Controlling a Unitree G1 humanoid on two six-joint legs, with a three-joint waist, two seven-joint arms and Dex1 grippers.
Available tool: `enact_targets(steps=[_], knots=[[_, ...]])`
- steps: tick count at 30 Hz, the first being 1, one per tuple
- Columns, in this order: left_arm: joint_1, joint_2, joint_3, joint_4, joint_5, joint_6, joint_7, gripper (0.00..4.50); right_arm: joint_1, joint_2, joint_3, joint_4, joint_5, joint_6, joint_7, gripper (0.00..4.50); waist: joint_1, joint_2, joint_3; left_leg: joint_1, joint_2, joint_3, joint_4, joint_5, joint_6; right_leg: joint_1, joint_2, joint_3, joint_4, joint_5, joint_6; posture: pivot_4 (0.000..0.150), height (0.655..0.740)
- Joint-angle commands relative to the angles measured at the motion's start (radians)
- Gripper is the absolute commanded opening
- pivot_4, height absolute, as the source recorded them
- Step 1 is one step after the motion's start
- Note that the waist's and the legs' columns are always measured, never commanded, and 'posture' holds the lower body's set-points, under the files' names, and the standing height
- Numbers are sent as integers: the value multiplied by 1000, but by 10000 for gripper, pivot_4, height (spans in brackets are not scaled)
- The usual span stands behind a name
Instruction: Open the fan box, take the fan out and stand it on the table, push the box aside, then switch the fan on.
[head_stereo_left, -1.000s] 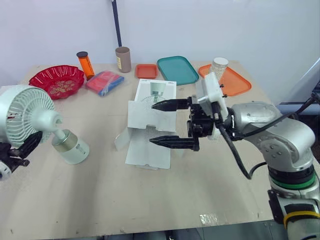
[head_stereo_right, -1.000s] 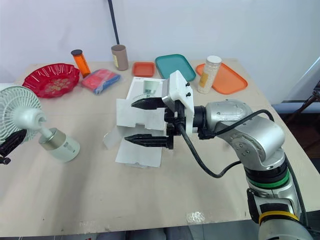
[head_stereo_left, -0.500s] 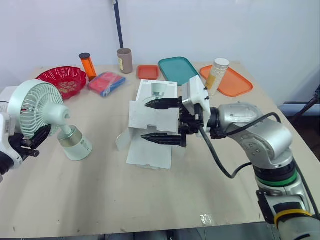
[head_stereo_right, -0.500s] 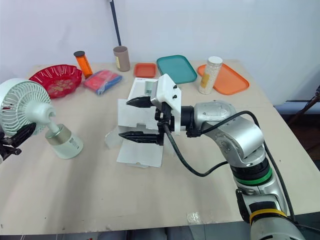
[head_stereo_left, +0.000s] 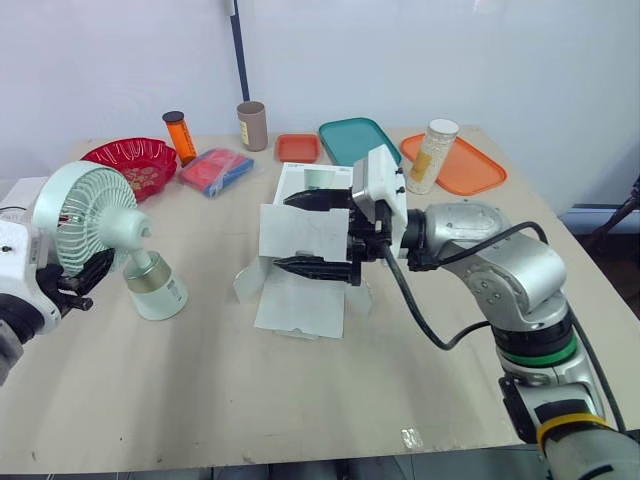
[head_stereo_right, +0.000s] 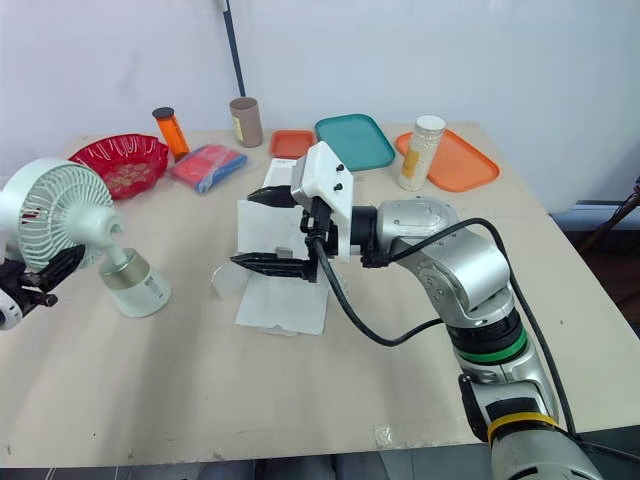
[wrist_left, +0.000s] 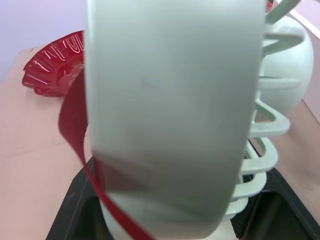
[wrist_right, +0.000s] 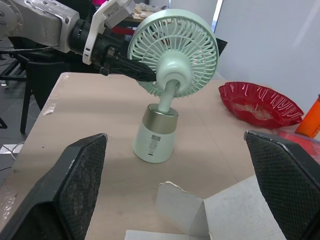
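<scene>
A pale wall (head_stereo_left: 480, 60) backs a light wooden worktop (head_stereo_left: 300, 400), and near its middle lies the fan box (head_stereo_left: 300, 305), a white carton opened out with its flaps spread flat. The right gripper (head_stereo_left: 282, 231) hangs just over the fan box, its jaws wide apart and holding nothing; whether the lower finger touches the cardboard cannot be told. Well to the robot's left of the fan box is the fan (head_stereo_left: 95, 215), pale green, with its base down on the worktop and its neck leaning, so the round grille tilts away from the box. The left gripper (head_stereo_left: 88, 280) is on the far side of the fan from the fan box, its jaws clamped on the rim of the grille. Beyond the fan box, along the wall side of the worktop, sit a small orange tray (head_stereo_left: 297, 147) and a teal tray (head_stereo_left: 358, 140). Beyond it and to the robot's right, a larger orange tray (head_stereo_left: 470, 165) has a white-lidded jar (head_stereo_left: 432, 155) at its near edge. Beyond the fan box and to the robot's left are a brown cup (head_stereo_left: 251, 125), an orange bottle (head_stereo_left: 179, 136), a red and blue packet (head_stereo_left: 215, 168) and, farthest from the box, a red bowl (head_stereo_left: 130, 160).
</scene>
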Motion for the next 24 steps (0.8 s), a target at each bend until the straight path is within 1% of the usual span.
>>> enact_targets(steps=[1,2,4,6,7,8,9,18,24], knots=[[12,-14,-36,8,12,15,-10,20347,-14,5,-13,-32,0,-13,0,45000,0,0,0,0,0,0,0,0,0,0,0,0,0,0,0,1500,7400],[12,-16,-37,11,14,13,-12,20347,-14,6,-12,-33,0,-13,0,45000,0,0,0,0,0,0,0,0,0,0,0,0,0,0,0,1500,7400],[8,-22,-39,15,15,10,-15,30087,-14,7,-12,-32,-2,-13,1,45000,0,0,0,0,0,0,0,0,0,0,0,0,0,0,0,1500,7400],[6,-28,-41,16,18,6,-20,35163,-14,7,-12,-33,-3,-13,1,45000,-1,-1,1,0,0,0,0,0,0,0,0,0,0,0,0,1500,7400],[5,-32,-42,17,22,3,-21,39640,-14,7,-12,-33,-4,-13,1,45000,-2,-2,1,-1,0,0,0,0,0,-1,0,0,0,0,0,1500,7400],[4,-36,-41,18,24,1,-20,42925,-14,6,-12,-34,-4,-13,1,45000,-2,-4,2,-1,0,0,0,0,0,-1,0,0,0,-1,0,1500,7400],[4,-39,-40,19,27,-1,-22,44752,-14,5,-13,-35,-4,-12,2,45000,-2,-4,2,-2,0,0,-1,0,0,-2,1,0,0,-1,0,1500,7400],[17,-77,-9,-13,16,-8,-20,44752,-8,-1,-18,-42,1,-11,8,45000,-2,-4,2,-5,0,0,-1,0,-1,-5,-1,0,-1,-1,0,1500,7400],[51,-125,22,-73,7,-18,-3,44752,-7,1,-18,-42,2,-8,9,45000,-2,-4,2,-5,0,0,-2,0,-1,-6,-1,0,-1,-1,0,1500,7400]])
